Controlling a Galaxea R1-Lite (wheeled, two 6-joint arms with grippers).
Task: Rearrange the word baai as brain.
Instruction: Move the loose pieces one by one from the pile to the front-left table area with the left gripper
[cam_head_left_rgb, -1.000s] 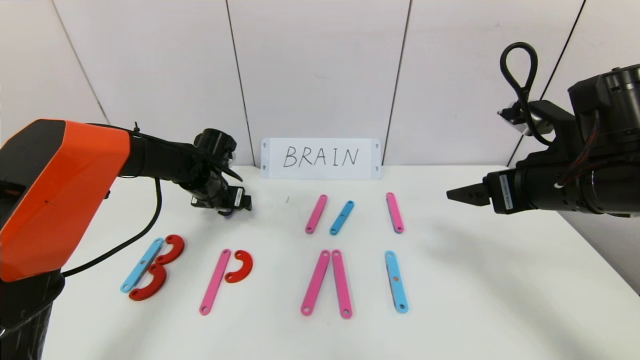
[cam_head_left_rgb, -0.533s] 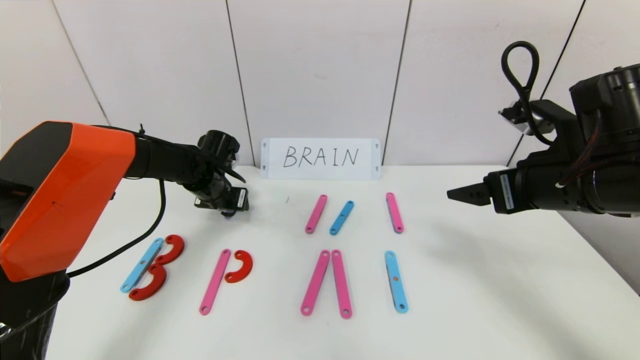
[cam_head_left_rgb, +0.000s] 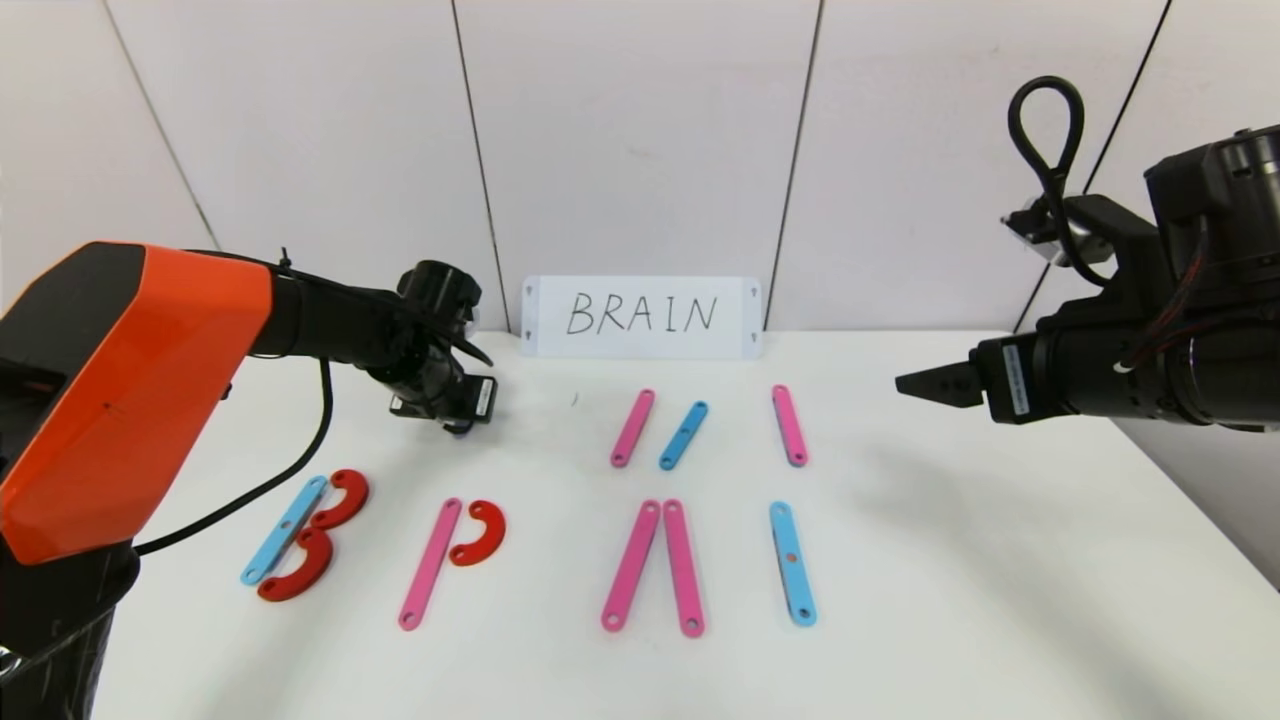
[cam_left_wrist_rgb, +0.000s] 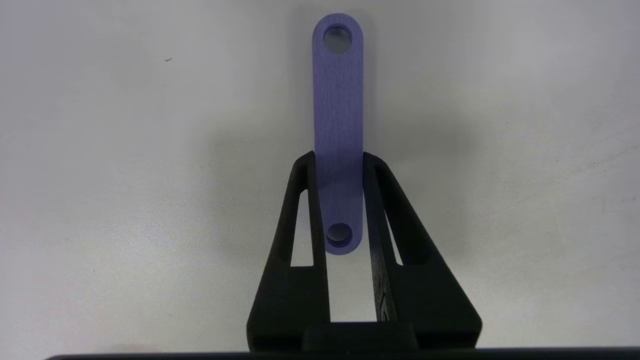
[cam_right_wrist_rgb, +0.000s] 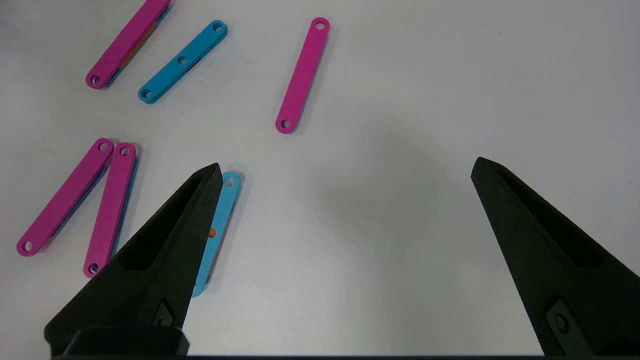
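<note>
Head view is showing you B (cam_head_left_rgb: 304, 537), A (cam_head_left_rgb: 655, 566) and I (cam_head_left_rgb: 792, 563) sitting built on the tabletop (cam_head_left_rgb: 950, 600), while your left tool (cam_left_wrist_rgb: 339, 165) is grasping a purple strip (cam_left_wrist_rgb: 337, 110) at eleven o'clock of the legless R (cam_head_left_rgb: 452, 558), N strips (cam_head_left_rgb: 700, 427) lying loose, right tool (cam_right_wrist_rgb: 345, 170) hanging released.

Along the desk's (cam_head_left_rgb: 1000, 600) front edge lie four strip-built letters (cam_head_left_rgb: 520, 560), left to right. Three loose strips (cam_head_left_rgb: 705, 428) lie behind them; a card (cam_head_left_rgb: 641, 317) stands at the back edge

White table (cam_head_left_rgb: 950, 600), blue-and-red B (cam_head_left_rgb: 300, 535), pink-and-red P (cam_head_left_rgb: 450, 555), pink A (cam_head_left_rgb: 652, 565), blue I (cam_head_left_rgb: 792, 563), three spare strips (cam_head_left_rgb: 684, 434), card (cam_head_left_rgb: 640, 317) perhaps propped upright.
</note>
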